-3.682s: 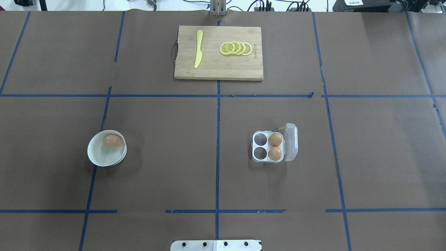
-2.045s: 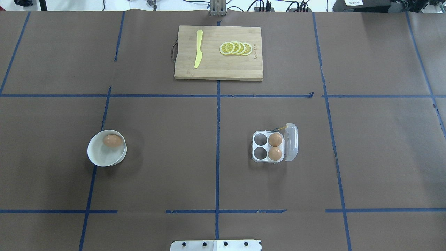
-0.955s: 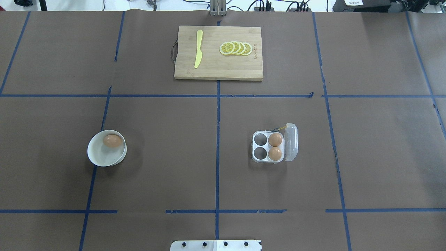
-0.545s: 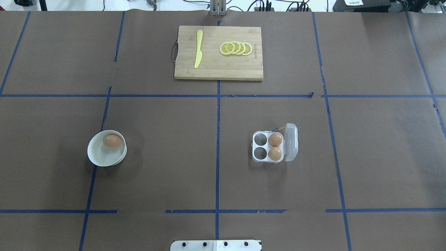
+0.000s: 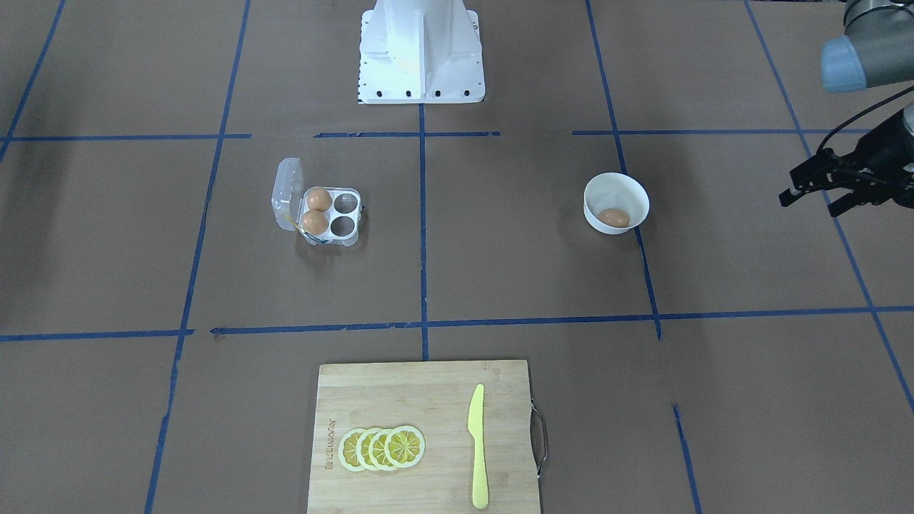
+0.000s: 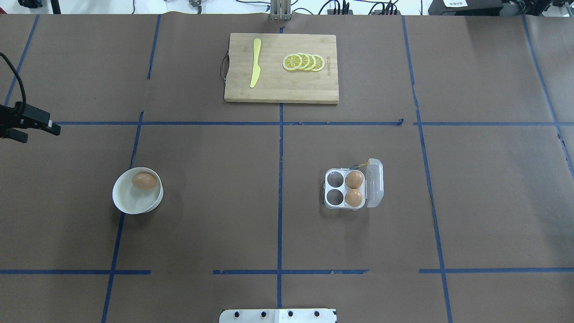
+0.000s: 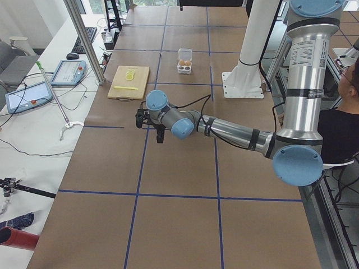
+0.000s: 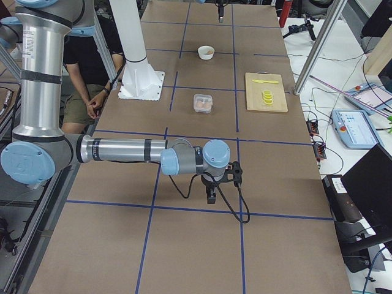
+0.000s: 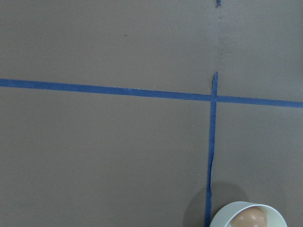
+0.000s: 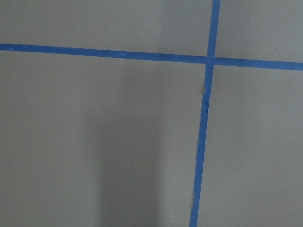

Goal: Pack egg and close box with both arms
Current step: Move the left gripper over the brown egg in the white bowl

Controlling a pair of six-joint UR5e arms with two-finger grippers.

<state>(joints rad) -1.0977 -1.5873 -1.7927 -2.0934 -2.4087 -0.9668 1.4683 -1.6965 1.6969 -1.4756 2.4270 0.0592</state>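
Currently the small light-brown oval egg [image 6: 144, 181] lies inside the round white bowl [image 6: 132, 200], against the bowl's wall on the side away from the robot. The left arm's black two-finger hand [image 5: 807, 207] hangs above the brown paper-covered tabletop [image 6: 215, 188], out past the bowl toward the robot's left and a little farther from the robot than the bowl. Its fingers stand apart and hold nothing. Bare brown paper crossed by blue tape lines [image 6: 134, 148] lies between this hand and the bowl. In the left wrist view only the bowl's rim and a blurred part of the egg show at the lower edge.

The small clear plastic four-cell box [image 6: 344, 188] sits well apart from the bowl, on its other side, toward the robot's right. Its hinged lid [image 6: 375, 183] stands open on the edge farthest from the bowl. Two more brown eggs [image 6: 354, 179] fill the cells beside the lid, and the two cells nearer the bowl are open.

The right arm's hand [image 8: 211, 196] points down far beyond the box from the bowl. It is open and holds nothing.

Farther from the robot than the bowl lies a wooden cutting board [image 6: 280, 92] with a yellow plastic knife [image 6: 255, 63] and lemon slices [image 6: 304, 62].
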